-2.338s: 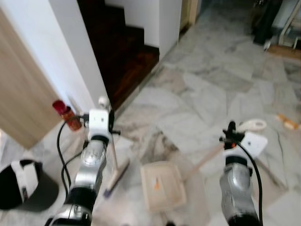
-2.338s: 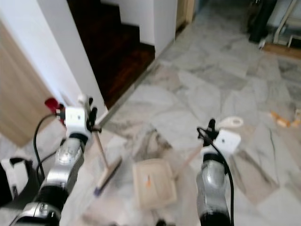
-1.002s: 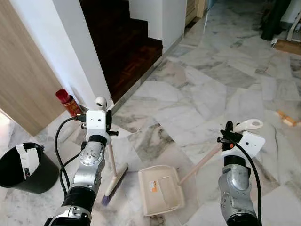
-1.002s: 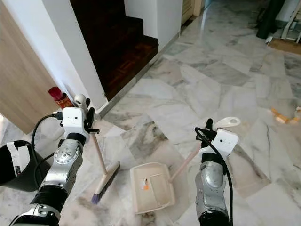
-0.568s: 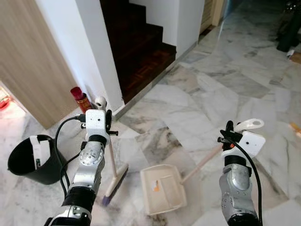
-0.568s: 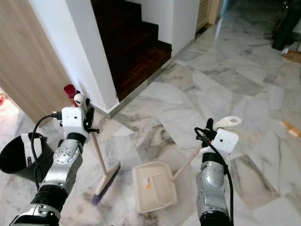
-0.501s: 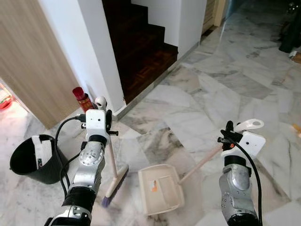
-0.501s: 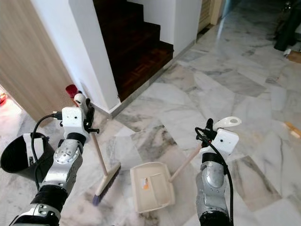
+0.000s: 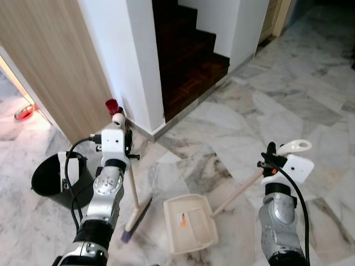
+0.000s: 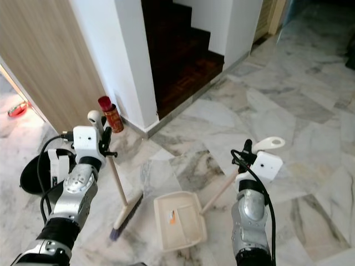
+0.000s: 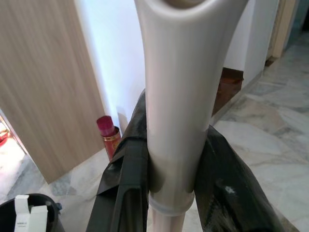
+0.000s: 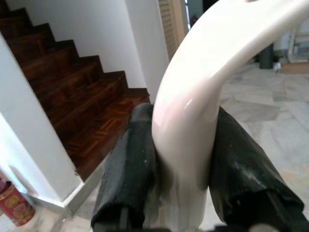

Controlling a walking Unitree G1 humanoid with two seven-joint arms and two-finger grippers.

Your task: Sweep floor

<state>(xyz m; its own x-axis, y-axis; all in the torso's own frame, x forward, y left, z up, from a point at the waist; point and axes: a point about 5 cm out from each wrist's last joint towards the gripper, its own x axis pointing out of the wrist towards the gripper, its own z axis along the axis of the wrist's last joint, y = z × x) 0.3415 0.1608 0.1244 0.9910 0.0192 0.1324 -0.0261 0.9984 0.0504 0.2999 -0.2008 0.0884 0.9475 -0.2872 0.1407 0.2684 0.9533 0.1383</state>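
At the far left a black bin (image 9: 52, 176) stands on the marble floor (image 9: 310, 111), near the foot of a wood-panelled wall, with a red can (image 10: 110, 121) by the white wall corner beyond it. Next comes the left claw (image 11: 176, 193), its two black fingers pinching the upper shaft of the broom (image 9: 133, 202); the handle stands nearly upright and the bristle head rests on the floor just beside the dustpan (image 9: 190, 223). The dustpan lies flat between the arms, with a small orange-and-white sticker on its tray. Its long handle slants up to the right claw (image 12: 181, 183), whose fingers are pressed against the curved white grip. Dark wooden stairs (image 9: 188, 61) rise behind.

The step in hand looks like carrying or positioning: both tools are held, and no rubbish seems to sit in the pan yet. The next move, by this reading, calls for drawing the bristles toward the pan's lip while the right claw holds the pan steady against the floor.
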